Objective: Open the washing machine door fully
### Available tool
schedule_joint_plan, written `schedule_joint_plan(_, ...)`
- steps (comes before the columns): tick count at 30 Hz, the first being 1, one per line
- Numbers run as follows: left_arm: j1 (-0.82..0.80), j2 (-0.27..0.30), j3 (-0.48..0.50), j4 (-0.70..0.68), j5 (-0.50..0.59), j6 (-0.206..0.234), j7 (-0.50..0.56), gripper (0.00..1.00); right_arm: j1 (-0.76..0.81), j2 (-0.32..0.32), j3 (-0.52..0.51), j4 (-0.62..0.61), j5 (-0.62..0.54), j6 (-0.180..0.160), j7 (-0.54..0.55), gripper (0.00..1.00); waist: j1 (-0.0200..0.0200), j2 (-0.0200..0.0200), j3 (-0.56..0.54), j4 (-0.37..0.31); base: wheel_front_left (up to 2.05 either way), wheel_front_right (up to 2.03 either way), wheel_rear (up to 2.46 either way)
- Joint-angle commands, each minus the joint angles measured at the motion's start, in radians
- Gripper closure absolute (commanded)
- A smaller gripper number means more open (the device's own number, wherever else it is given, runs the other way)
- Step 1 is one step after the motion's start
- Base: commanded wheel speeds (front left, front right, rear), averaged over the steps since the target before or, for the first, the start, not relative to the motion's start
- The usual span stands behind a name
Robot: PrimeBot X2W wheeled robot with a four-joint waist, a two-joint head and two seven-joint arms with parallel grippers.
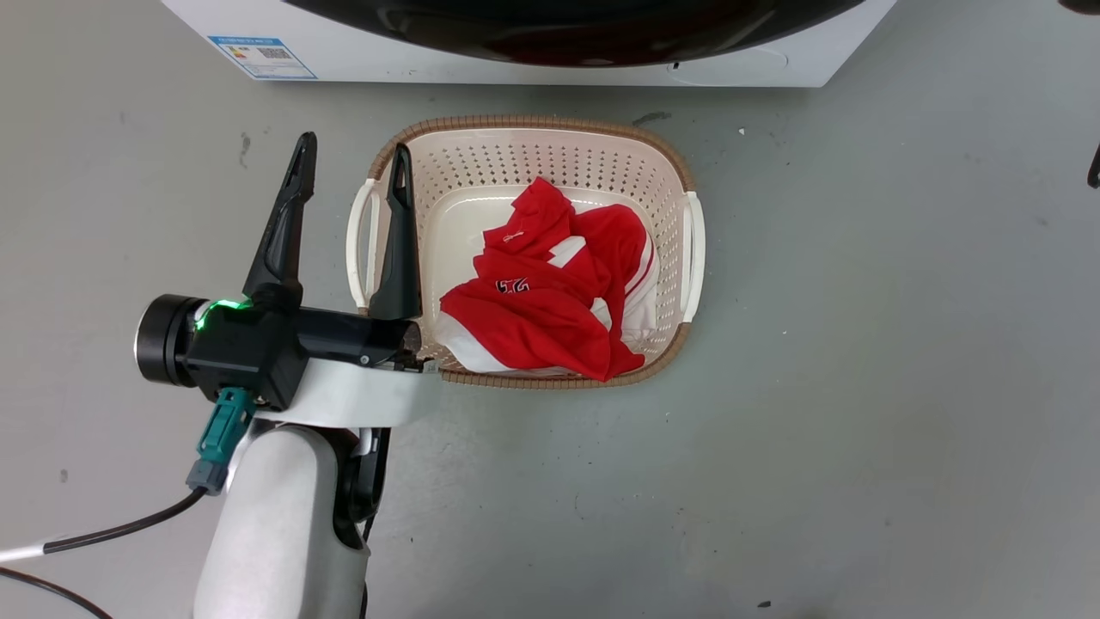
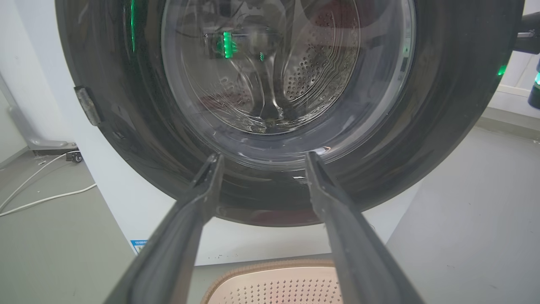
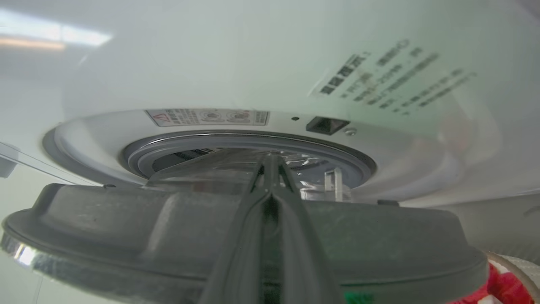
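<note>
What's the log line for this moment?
washing machine door ajar | left gripper open above basket | right gripper shut behind door

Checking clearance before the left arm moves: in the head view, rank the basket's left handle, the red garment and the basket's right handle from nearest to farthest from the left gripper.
1. The basket's left handle: beside the left gripper, whose one finger crosses in front of it.
2. The red garment: lying between the two handles.
3. The basket's right handle: on the far side.

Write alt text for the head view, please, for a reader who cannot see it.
The left gripper, fingers spread open, hangs by the left edge of a laundry basket holding a red-and-white garment; the washing machine stands beyond.
</note>
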Motion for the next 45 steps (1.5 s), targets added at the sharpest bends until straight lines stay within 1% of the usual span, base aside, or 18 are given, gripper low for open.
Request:
schedule_joint_plan(1, -0.012, -0.001, 0.003, 0.002, 0.006, -0.002, -0.003, 0.00, 0.024, 0.013, 0.010, -0.013, 0.013, 0.000, 0.022, 1.00, -0.0001, 0.0000, -0.006, -0.003, 0.00, 0.00, 0.00)
schedule_joint_plan(6, -0.008, -0.001, 0.001, 0.013, 0.004, -0.005, -0.003, 0.00, 0.065, 0.018, 0.025, -0.020, 0.028, 0.000, 0.073, 1.00, -0.0001, 0.0000, -0.033, -0.010, 0.00, 0.00, 0.00)
schedule_joint_plan(11, 0.014, -0.001, 0.004, 0.021, 0.001, -0.002, -0.003, 0.00, 0.122, 0.033, 0.030, -0.059, 0.059, 0.000, 0.124, 1.00, -0.0001, 0.0000, -0.077, -0.022, 0.00, 0.00, 0.00)
schedule_joint_plan(19, 0.053, -0.001, 0.009, 0.045, 0.002, -0.012, -0.003, 0.00, 0.251, 0.041, 0.042, -0.134, 0.102, 0.000, 0.189, 1.00, -0.0001, 0.0000, -0.162, -0.043, 0.00, 0.00, 0.00)
schedule_joint_plan(25, 0.098, -0.001, 0.008, 0.062, -0.004, -0.008, -0.003, 0.00, 0.362, 0.053, 0.066, -0.191, 0.131, 0.000, 0.238, 1.00, -0.0001, 0.0000, -0.237, -0.050, 0.00, 0.00, 0.00)
schedule_joint_plan(26, 0.121, -0.001, 0.009, 0.069, -0.005, -0.010, -0.003, 0.00, 0.417, 0.065, 0.079, -0.224, 0.140, 0.000, 0.250, 1.00, -0.0001, 0.0000, -0.271, -0.054, 0.00, 0.00, 0.00)
schedule_joint_plan(38, 0.187, -0.001, 0.005, 0.088, -0.013, -0.017, -0.003, 0.00, 0.610, 0.125, 0.139, -0.353, 0.172, 0.000, 0.263, 1.00, -0.0001, 0.0000, -0.370, -0.056, 0.00, 0.00, 0.00)
schedule_joint_plan(45, 0.209, -0.001, -0.008, 0.093, -0.021, -0.012, -0.003, 0.00, 0.698, 0.161, 0.169, -0.445, 0.168, 0.000, 0.235, 1.00, -0.0001, 0.0000, -0.401, -0.054, 0.00, 0.00, 0.00)
